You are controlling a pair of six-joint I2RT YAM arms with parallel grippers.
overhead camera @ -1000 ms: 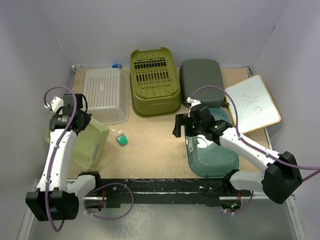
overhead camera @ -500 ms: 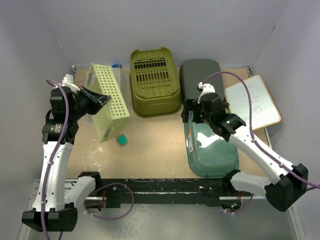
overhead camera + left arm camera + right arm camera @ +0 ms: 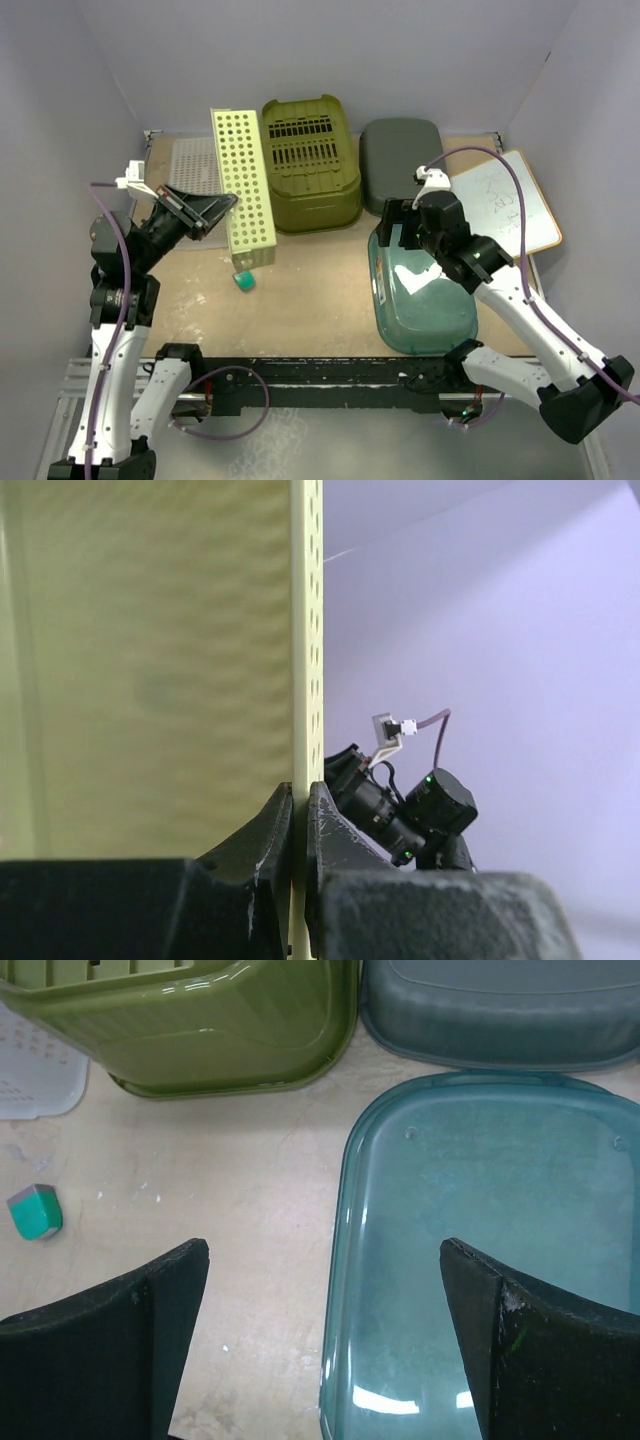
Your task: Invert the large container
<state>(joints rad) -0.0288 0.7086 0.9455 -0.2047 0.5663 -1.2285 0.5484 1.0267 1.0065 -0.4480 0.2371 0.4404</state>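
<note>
My left gripper (image 3: 215,205) is shut on the rim of a pale green perforated basket (image 3: 245,190) and holds it in the air, stood on edge over the left half of the table. In the left wrist view the jaws (image 3: 300,810) pinch its thin wall (image 3: 150,660). My right gripper (image 3: 393,226) is open and empty above the left rim of a clear teal container (image 3: 420,290) that lies on the table. In the right wrist view its fingers (image 3: 325,1330) straddle that rim (image 3: 345,1260) without touching it.
An olive slotted basket (image 3: 308,165) and a grey container (image 3: 402,150) lie upside down at the back. A white perforated basket (image 3: 195,165) lies back left. A small teal block (image 3: 243,281) sits under the held basket. A whiteboard (image 3: 505,205) lies at the right.
My left gripper has lifted the pale green basket off the left of the table and swung it up on edge toward the middle. My right gripper has risen and moved back.
</note>
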